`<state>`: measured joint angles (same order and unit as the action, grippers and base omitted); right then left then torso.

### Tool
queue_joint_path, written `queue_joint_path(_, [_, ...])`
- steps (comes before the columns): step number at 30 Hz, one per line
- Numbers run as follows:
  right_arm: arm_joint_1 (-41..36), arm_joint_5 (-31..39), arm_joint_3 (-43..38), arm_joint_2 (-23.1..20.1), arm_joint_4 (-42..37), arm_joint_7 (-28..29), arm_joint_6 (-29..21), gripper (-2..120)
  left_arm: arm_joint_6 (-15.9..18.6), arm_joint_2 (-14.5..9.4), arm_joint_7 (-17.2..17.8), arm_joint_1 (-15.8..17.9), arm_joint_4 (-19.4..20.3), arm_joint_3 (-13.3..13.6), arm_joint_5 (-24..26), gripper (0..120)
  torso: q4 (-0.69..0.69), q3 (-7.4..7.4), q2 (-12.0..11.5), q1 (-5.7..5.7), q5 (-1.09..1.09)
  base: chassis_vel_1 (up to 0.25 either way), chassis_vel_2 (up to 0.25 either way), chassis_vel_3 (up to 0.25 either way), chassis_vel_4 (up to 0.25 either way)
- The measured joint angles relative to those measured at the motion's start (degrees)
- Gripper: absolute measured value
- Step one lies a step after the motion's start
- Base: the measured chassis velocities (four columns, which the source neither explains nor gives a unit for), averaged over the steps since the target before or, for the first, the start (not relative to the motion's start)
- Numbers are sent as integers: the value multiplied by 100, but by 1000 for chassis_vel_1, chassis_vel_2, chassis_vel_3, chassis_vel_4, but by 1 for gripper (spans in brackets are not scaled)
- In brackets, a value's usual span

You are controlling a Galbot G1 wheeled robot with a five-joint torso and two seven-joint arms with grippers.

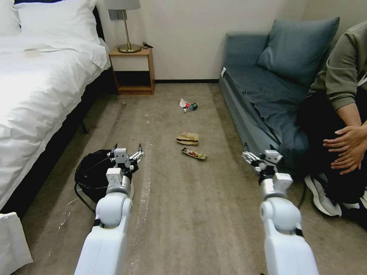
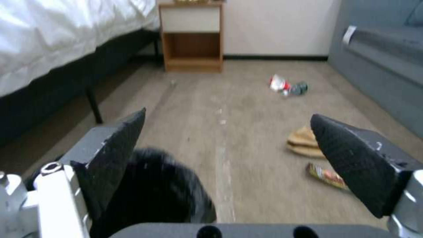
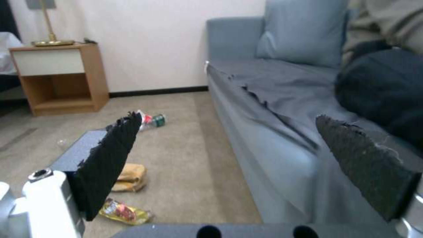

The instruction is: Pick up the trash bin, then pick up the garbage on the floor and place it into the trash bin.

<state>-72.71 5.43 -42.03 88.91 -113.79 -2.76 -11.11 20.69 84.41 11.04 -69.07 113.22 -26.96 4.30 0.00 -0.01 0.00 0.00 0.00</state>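
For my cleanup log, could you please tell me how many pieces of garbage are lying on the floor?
4: a crumpled brown paper bag mid-carpet, a snack wrapper just nearer the robot, and a red-and-white packet touching a small bottle farther off, toward the nightstand.

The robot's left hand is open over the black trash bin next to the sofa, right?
Not quite. The left gripper is open over the trash bin, but the bin stands next to the bed, not the sofa. The head view shows it.
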Motion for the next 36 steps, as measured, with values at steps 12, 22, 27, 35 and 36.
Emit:
queue_joint_path(12, [-803,891,-105,-32,-893,-761,-399,100,132,-72,-863,-184,311,-370,39,100,0,1,0,0,0,0,0,0,0])
queue_joint_path(22, [-763,755,272,-176,-389,-1230,56,100,-274,-131,-1460,-255,176,-1148,56,100,1,1,0,0,0,0,0,0,0])
queue_joint_path(27, [-770,733,478,-99,-344,-1127,116,100,-315,-94,-1030,-253,13,-1276,291,100,1,1,0,0,-1,0,0,0,0])
queue_joint_path(35, [-816,709,628,-81,-350,-987,148,100,-66,19,716,5,-366,-1439,984,100,1,1,0,0,-1,0,0,0,0])
queue_joint_path(36, [-843,709,634,-80,-362,-980,165,100,-15,-7,835,90,-503,-1545,1097,100,1,1,0,0,0,0,0,0,0])
